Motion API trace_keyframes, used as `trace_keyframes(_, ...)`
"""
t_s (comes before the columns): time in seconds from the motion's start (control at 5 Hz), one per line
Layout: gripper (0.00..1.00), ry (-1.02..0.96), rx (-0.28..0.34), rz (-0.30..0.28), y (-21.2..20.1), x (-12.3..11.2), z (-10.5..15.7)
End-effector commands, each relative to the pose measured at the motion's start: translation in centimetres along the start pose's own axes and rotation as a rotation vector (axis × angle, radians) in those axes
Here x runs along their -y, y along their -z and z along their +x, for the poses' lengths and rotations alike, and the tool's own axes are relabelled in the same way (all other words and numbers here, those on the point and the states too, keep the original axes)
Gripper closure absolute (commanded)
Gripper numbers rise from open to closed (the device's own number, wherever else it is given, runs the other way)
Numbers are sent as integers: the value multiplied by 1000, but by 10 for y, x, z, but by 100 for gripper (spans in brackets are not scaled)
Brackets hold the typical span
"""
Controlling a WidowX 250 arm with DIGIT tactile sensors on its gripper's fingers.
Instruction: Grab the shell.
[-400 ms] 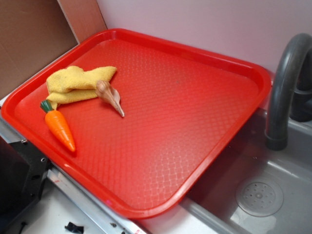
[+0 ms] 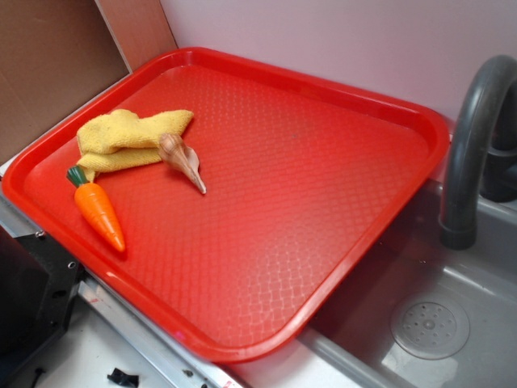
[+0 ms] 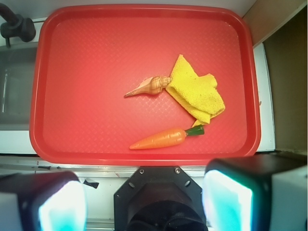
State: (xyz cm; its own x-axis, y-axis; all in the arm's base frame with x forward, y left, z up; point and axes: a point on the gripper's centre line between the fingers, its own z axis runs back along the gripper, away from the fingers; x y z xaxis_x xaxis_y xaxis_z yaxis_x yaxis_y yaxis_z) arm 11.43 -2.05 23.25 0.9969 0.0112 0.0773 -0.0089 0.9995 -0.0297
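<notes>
The tan-and-cream spiral shell [image 2: 181,159] [image 3: 149,87] lies on the red tray [image 2: 323,162] [image 3: 86,72], its bulb touching the yellow cloth [image 2: 129,137] [image 3: 196,91] and its thin point aimed at the tray's middle. An orange toy carrot [image 2: 100,212] [image 3: 163,139] lies beside it, nearer the tray's edge. In the wrist view my gripper [image 3: 144,202] hangs high above the tray's near edge, open, its two pale fingers [image 3: 226,199] far apart with nothing between them. The exterior view does not show the gripper.
A grey sink [image 2: 436,323] with a round drain borders the tray, and a dark curved faucet [image 2: 472,153] [image 3: 17,26] rises beside it. A brown panel [image 2: 56,65] stands behind the tray. The black arm base [image 3: 156,197] sits below the tray's edge.
</notes>
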Motion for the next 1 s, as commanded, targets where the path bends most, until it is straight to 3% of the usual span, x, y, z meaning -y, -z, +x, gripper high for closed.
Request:
trace_keyframes(0.0, 0, -487, 81, 23, 14, -2, 28)
trace_keyframes(0.4, 0, -983, 201, 53, 59, -17, 59)
trace_keyframes(0.6, 0, -1202, 253, 105, 83, -25, 73)
trace_keyframes(0.8, 0, -1204, 260, 144, 112, -29, 82)
